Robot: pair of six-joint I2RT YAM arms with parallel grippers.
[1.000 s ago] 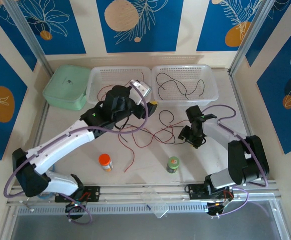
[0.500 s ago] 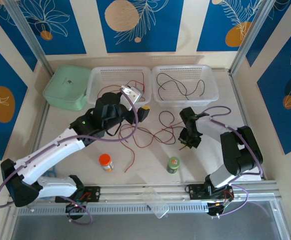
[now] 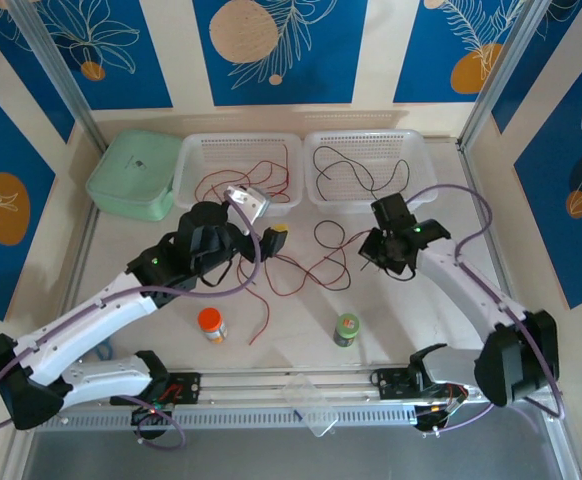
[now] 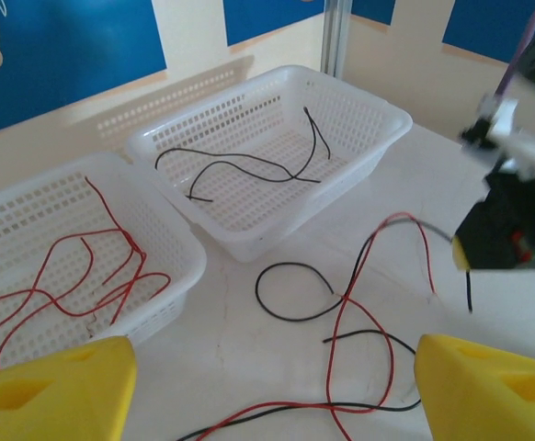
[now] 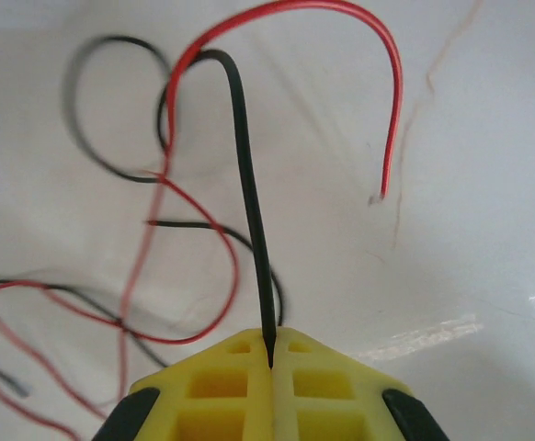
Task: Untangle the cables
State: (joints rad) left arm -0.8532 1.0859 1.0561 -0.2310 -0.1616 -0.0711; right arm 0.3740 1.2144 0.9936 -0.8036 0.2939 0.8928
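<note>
Pinching a black cable (image 5: pixel 249 202), the right gripper (image 5: pixel 269 347) is held just above the table (image 3: pixel 301 338). Its yellow fingers (image 5: pixel 221 381) are pressed together, and the wire is clamped in the seam between them. From there the black cable is led up and away from the fingers, then curved over to the left, where it is crossed by a red cable (image 5: pixel 378 55) arched above it.

The left gripper (image 4: pixel 267 400) is spread wide, one yellow finger at each lower corner of its wrist view, and nothing is held between them. It is held over the left side of the tangle (image 3: pixel 301 268).

The tangle of red and black wires is laid loosely in the middle of the table, between the two arms. One red strand is trailed from it toward the near edge.

Two white baskets are set side by side along the far edge. Red cables (image 3: pixel 243 176) are coiled in the left basket (image 3: pixel 239 138), and black cables (image 3: pixel 363 172) are laid in the right basket (image 3: pixel 366 135). A green box (image 3: pixel 136 175) with its lid on is placed in the far left corner, just beside the left basket.

Nearer the near edge, an orange-capped bottle (image 3: pixel 211 323) and a green-capped bottle (image 3: pixel 347 328) are stood upright, well apart, with the trailed red strand between them.
</note>
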